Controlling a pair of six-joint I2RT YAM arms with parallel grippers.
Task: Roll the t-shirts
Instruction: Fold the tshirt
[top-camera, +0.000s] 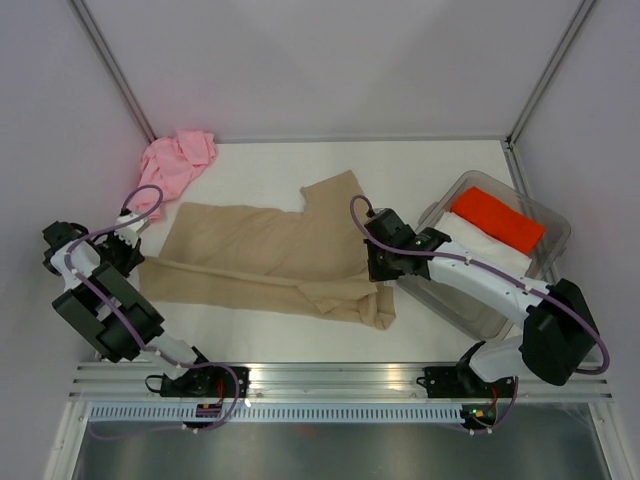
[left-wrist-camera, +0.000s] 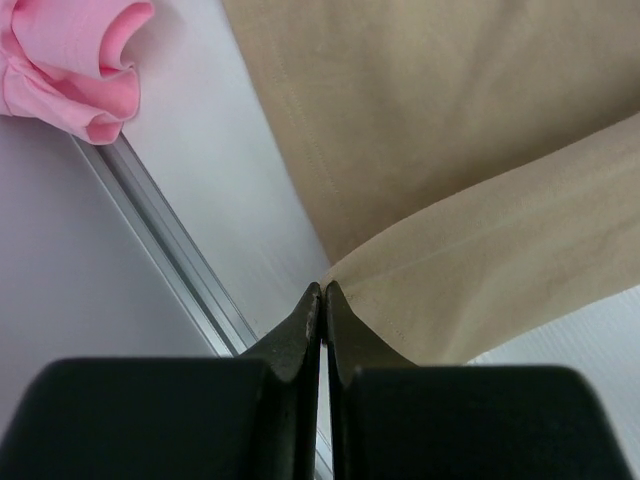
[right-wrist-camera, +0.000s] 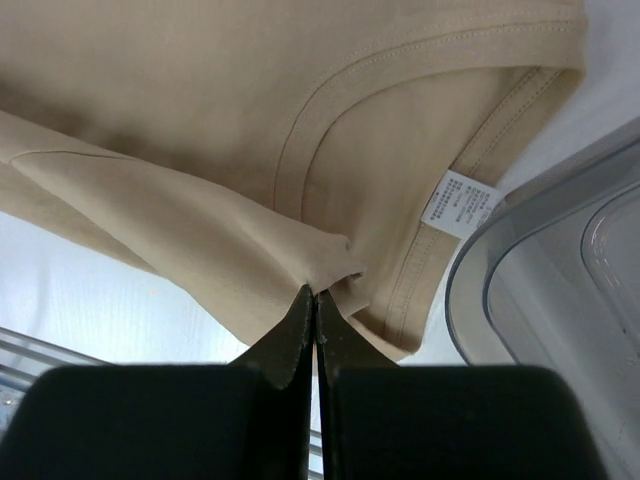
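Tan t-shirt (top-camera: 250, 245) lies left-right, collar rightward; left gripper (left-wrist-camera: 322, 288) and right gripper (right-wrist-camera: 315, 292) pinch it.

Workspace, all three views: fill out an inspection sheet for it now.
Surface: white table, no spills seen.
Job's things: tan t-shirt spread out, its near edge folded over, not yet rolled; pink t-shirt crumpled in the far left corner.
Clutter: clear bin on the right, holding an orange cloth beside a white cloth.
Grippers: left hand shut on the fold's left corner; right hand shut on bunched tan cloth near the collar.
Cables: purple cables loop off both arms; no snag seen.
Surroundings: pale walls; metal frame posts; rail at the near edge.
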